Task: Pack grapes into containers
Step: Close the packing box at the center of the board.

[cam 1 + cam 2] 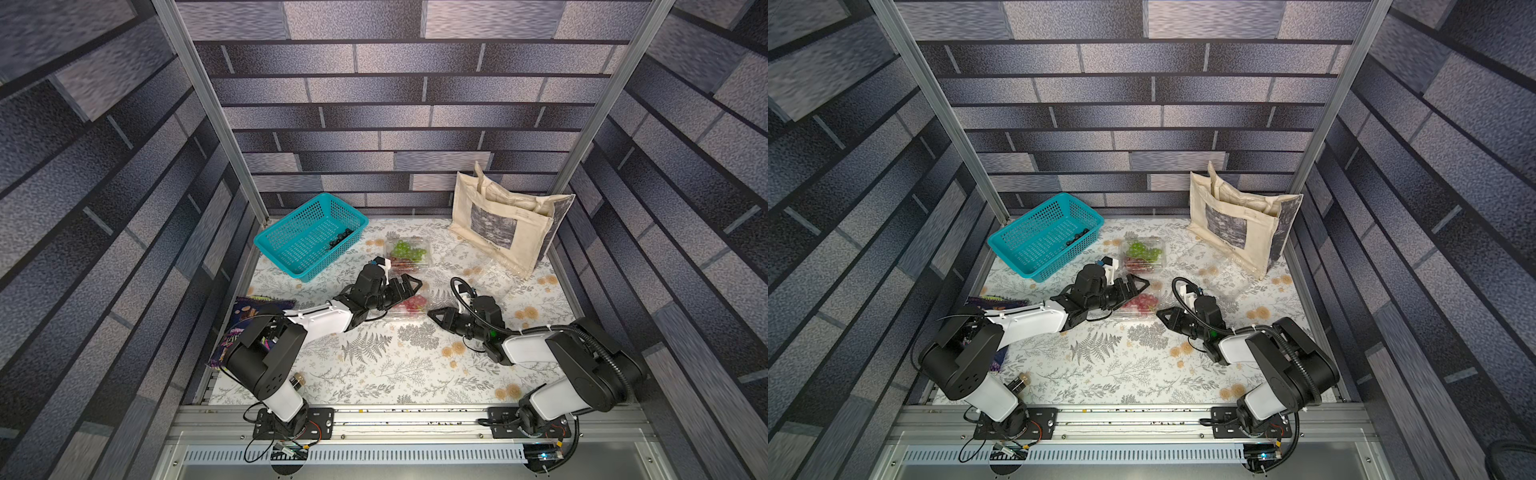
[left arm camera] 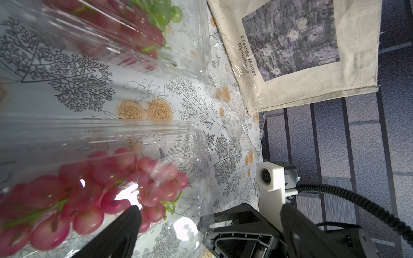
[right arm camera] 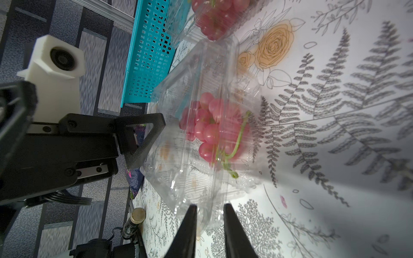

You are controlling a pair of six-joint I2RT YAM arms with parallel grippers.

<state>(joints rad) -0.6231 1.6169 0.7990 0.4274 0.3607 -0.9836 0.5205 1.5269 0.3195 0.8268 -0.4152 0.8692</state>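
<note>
A bunch of red grapes (image 1: 413, 303) (image 3: 207, 127) lies in a clear container (image 1: 405, 316) (image 3: 178, 178) at mid-table. My left gripper (image 1: 409, 291) (image 2: 211, 206) hangs wide open over its left side, holding nothing. My right gripper (image 1: 432, 312) (image 3: 210, 214) has its jaws narrowed on the container's near corner, with plastic between them. Farther back, a second container (image 1: 428, 259) holds green grapes (image 1: 409, 249) and more red ones. A third container (image 1: 480, 270), clear and hard to make out, lies by the tote. Black grapes (image 1: 341, 239) sit in the basket.
The teal basket (image 1: 291, 217) stands at the back left and the beige tote bag (image 1: 498, 224) at the back right. A colourful snack bag (image 1: 249, 307) and a small gold-capped bottle (image 1: 297, 380) lie near the left arm's base.
</note>
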